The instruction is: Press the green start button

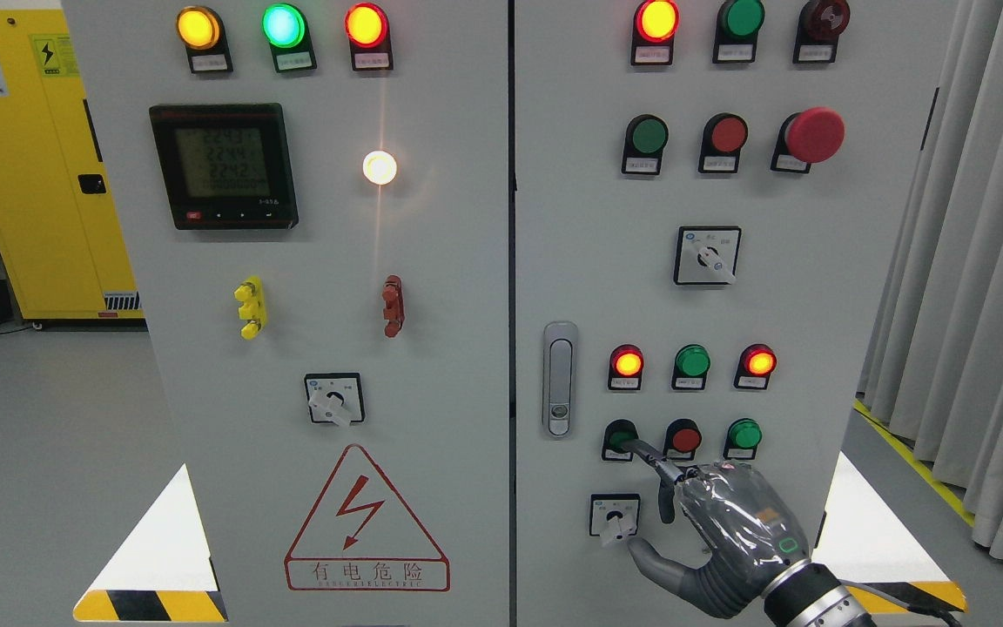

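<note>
The green start button (616, 435) sits at the left end of the bottom row of buttons on the right cabinet door (815, 305). My right hand (669, 503) comes in from the lower right, wrapped in clear plastic. Its index finger (646, 453) is stretched out with the tip resting on the green button. The other fingers are curled in, the thumb (654, 562) sticks out below, and the hand holds nothing. My left arm does not show.
A red button (684, 438) and another green button (743, 434) are right of the pressed one. A rotary switch (615, 516) is just below the fingertip, a door handle (559, 378) to its left. Curtains (972, 287) hang right; a yellow cabinet (23, 174) stands far left.
</note>
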`<action>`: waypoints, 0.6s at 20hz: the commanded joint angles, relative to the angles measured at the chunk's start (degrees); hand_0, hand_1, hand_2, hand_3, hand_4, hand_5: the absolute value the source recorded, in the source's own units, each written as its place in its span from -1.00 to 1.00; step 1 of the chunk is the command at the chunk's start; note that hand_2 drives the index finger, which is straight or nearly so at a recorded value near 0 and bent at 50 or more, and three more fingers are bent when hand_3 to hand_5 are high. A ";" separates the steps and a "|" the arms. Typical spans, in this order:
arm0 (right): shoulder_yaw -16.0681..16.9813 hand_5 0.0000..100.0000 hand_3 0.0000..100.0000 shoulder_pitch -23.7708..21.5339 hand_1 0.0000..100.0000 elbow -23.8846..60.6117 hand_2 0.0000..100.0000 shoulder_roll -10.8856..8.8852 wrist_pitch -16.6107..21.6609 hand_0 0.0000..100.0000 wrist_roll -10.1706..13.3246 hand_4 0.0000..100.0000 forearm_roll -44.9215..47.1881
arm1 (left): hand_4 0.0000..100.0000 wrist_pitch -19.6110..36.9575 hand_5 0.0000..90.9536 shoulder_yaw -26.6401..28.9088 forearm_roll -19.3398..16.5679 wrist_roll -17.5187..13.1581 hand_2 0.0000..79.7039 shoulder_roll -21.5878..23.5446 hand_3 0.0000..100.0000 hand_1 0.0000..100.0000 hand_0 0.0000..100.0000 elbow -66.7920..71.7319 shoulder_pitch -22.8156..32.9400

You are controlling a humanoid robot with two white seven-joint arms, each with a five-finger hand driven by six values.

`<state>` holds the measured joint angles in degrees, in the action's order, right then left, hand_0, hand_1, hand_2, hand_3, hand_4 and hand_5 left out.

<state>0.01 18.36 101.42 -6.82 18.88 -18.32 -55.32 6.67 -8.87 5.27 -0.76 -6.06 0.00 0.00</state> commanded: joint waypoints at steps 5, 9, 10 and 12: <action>-0.45 -0.10 0.22 -9.12 0.18 7.03 -1.00 0.58 0.28 0.01 0.66 0.19 22.44 | -1.00 -0.08 -1.00 0.00 0.00 -0.03 -1.00 0.00 -1.00 0.11 -0.76 -1.58 -1.49; -0.97 -0.50 -0.32 -11.32 0.18 7.56 -1.00 1.36 0.19 0.01 -0.13 -0.25 34.97 | -1.00 -0.08 -1.00 0.00 0.00 -0.03 -1.00 0.00 -1.00 0.11 -0.76 -1.58 -1.41; -1.32 -0.57 -0.43 -11.93 0.18 7.65 -1.00 1.54 0.11 0.02 -0.22 -0.36 39.72 | -1.00 -0.17 -1.00 0.00 0.00 -0.03 -1.00 0.00 -1.00 0.11 -0.76 -1.58 -1.49; -1.50 -0.64 -0.57 -13.60 0.18 8.26 -1.00 1.63 -1.29 0.04 -1.79 -0.51 46.33 | -1.00 -0.08 -1.00 0.00 0.00 -0.03 -1.00 0.00 -1.00 0.11 -0.76 -1.58 -1.49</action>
<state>0.01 8.98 106.02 -6.14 18.84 -18.37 -25.98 6.57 -8.88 5.27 -0.76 -6.07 0.00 0.00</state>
